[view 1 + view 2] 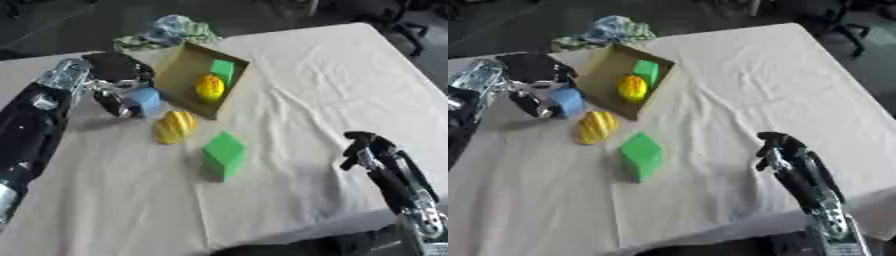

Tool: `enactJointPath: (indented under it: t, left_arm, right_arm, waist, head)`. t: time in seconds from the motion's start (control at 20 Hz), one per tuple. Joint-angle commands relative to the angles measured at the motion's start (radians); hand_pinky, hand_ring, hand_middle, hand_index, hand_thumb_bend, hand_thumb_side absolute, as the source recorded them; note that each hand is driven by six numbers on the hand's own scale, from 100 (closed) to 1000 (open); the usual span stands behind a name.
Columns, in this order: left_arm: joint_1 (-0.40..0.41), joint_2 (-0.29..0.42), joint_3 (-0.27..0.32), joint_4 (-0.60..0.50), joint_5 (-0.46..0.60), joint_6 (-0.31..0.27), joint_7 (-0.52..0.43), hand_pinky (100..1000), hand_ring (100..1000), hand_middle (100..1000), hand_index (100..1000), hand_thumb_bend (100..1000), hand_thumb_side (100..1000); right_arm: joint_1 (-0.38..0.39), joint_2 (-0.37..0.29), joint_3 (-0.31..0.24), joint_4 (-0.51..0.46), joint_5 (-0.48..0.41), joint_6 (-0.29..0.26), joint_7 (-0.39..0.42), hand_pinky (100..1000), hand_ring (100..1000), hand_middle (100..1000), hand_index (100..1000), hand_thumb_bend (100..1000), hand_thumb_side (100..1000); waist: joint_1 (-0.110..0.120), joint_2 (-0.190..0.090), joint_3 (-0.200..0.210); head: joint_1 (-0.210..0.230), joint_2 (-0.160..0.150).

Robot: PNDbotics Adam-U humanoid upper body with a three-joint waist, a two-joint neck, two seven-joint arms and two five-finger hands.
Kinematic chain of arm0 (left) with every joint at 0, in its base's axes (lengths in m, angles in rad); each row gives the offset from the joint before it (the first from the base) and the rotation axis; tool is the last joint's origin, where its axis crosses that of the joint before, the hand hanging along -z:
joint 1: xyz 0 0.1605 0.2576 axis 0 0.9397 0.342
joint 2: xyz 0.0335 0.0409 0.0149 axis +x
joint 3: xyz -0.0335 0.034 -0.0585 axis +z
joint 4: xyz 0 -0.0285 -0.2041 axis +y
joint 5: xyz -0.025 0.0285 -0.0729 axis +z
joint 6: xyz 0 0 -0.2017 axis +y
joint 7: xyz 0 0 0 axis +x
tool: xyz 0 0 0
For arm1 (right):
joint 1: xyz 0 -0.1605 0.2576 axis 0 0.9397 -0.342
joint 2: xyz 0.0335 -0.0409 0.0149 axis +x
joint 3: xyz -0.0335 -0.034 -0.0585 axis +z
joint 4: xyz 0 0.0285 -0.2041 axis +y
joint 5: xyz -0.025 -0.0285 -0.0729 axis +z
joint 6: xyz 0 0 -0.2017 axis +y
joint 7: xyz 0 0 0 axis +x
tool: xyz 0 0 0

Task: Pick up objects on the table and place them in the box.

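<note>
Bench (332,75): covered in a pale creased cloth, carrying all items listed below.

Cardboard box (179,70): sitting toward the far left of the bench, lying flat with its open side facing up. It is holding a small green block (222,68) and a yellow rounded object (209,87).

Blue block (143,100): lying just beside the box's left wall; the left robot hand (118,80) is curling its fingers round it.

Yellow ribbed object (174,126): resting on the cloth near the box's front corner.

Large green cube (224,154): standing nearer the camera, apart from the box.

Right robot hand (785,155): hovering idle at lower right, fingers curled, holding nothing.

Crumpled blue-green cloth (171,31): lying behind the box.
</note>
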Motion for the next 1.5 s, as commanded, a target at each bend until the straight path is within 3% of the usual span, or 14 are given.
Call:
enactJointPath:
  t: [0.05,0.15,0.2,0.25,0.5,0.75,0.95,1.1,1.4,1.5]
  left_arm:
    - [-0.022,0.016,0.011,-0.025,0.029,0.002,-0.002,820,752,719,709,239,266]
    - [-0.025,0.021,0.013,-0.060,0.066,0.015,0.038,800,711,669,675,206,244]
    - [-0.027,0.024,0.012,-0.077,0.090,0.023,0.059,786,683,638,657,100,276]
    - [-0.030,0.027,0.010,-0.092,0.112,0.030,0.073,785,680,634,656,156,222]
    - [-0.051,0.012,0.005,-0.152,0.173,0.101,0.117,779,681,632,662,177,201]
    - [-0.041,-0.059,0.012,-0.110,0.072,0.210,0.191,783,707,668,692,206,215]
    - [-0.027,-0.111,0.039,-0.045,-0.010,0.293,0.250,781,706,693,729,177,227]
    - [-0.019,-0.127,0.049,-0.014,-0.050,0.354,0.278,806,761,784,854,251,262]
    - [-0.018,-0.124,0.051,-0.014,-0.065,0.446,0.314,859,833,897,949,461,333]
    - [-0.023,-0.113,0.046,-0.031,-0.039,0.446,0.313,871,846,921,967,461,514]
  right_arm:
    - [-0.008,-0.008,-0.001,-0.012,-0.003,-0.002,0.002,510,419,476,747,100,582]
    - [-0.007,-0.009,-0.002,-0.012,-0.001,-0.002,0.001,510,419,476,747,100,583]
    - [-0.007,-0.010,-0.002,-0.011,-0.001,-0.002,0.001,510,419,476,747,100,583]
    - [-0.007,-0.010,-0.002,-0.011,0.000,-0.003,0.001,510,419,476,747,100,582]
    - [-0.007,-0.011,0.001,-0.009,0.001,-0.002,0.003,510,419,475,747,100,585]
    - [-0.010,-0.006,0.006,-0.005,-0.001,-0.002,0.008,511,419,475,747,100,586]
    - [-0.013,0.000,0.011,-0.004,-0.003,-0.002,0.013,511,419,475,747,100,588]
    - [-0.015,0.001,0.011,-0.003,-0.004,-0.002,0.014,511,419,474,747,100,586]
    - [-0.015,0.001,0.009,-0.002,-0.003,-0.002,0.014,511,418,474,747,100,583]
    - [-0.014,-0.001,0.008,-0.002,-0.002,-0.002,0.012,511,418,473,747,100,583]
  waist:
    - [-0.005,-0.003,0.003]
    - [-0.004,-0.004,0.006]
    - [-0.003,-0.004,0.008]
    - [-0.002,-0.004,0.009]
    - [-0.001,-0.007,0.009]
    - [-0.007,-0.009,-0.003]
    - [-0.010,-0.008,-0.011]
    - [-0.011,-0.007,-0.014]
    - [-0.011,-0.008,-0.011]
    - [-0.010,-0.008,-0.007]
  head:
    - [-0.006,-0.004]
    - [-0.008,-0.004]
    - [-0.009,-0.004]
    - [-0.010,-0.004]
    - [-0.008,-0.004]
    - [0.002,-0.004]
    - [0.011,-0.004]
    - [0.012,-0.004]
    - [0.007,-0.004]
    - [0.004,-0.004]
